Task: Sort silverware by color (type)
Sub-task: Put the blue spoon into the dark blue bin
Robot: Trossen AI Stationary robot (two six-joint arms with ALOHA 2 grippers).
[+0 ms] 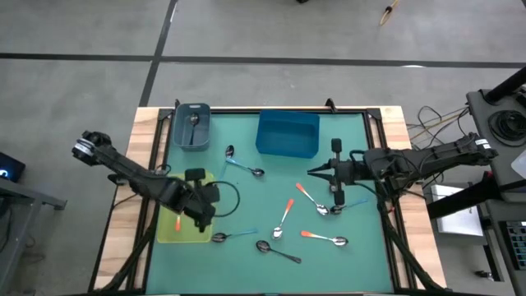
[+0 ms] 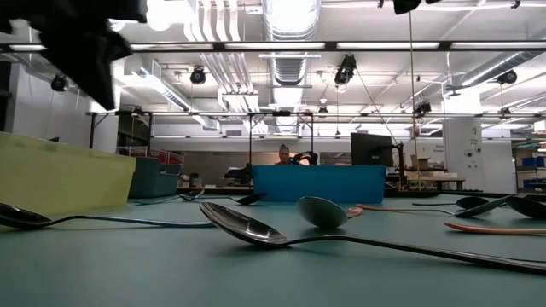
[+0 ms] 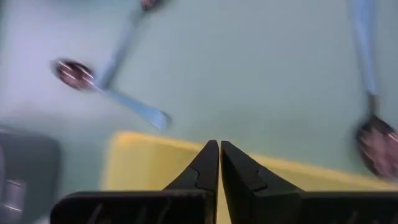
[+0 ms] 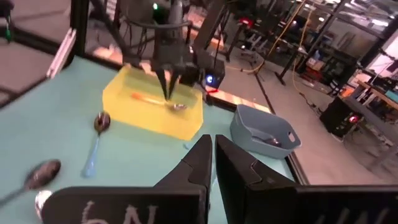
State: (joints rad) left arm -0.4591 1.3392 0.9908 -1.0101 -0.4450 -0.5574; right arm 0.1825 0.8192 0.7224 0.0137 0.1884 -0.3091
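one orange-handled spoon [image 4: 155,101] is seen in the yellow tray [image 1: 168,230] under the empty, closed left gripper [image 4: 168,92], one dark spoon [image 1: 194,122] binned, most unsorted.

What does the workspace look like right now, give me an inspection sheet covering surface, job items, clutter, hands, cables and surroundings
Surface: green mat on a wooden table.
Job's things: spoons scattered loose on the mat, with orange, light blue or dark handles; one orange-handled spoon lies in the yellow bin; one dark spoon in the grey bin; the blue bin shows no contents.
Clutter: nothing seen.
Hands: left hand shut, empty, poised over the yellow bin; right hand shut, empty, over the mat right of centre.
Cables: a black cable loops over the mat beside the left arm; more cables lie on the floor to the right.
Surroundings: workshop with ceiling ducts; a person sits far behind the table.
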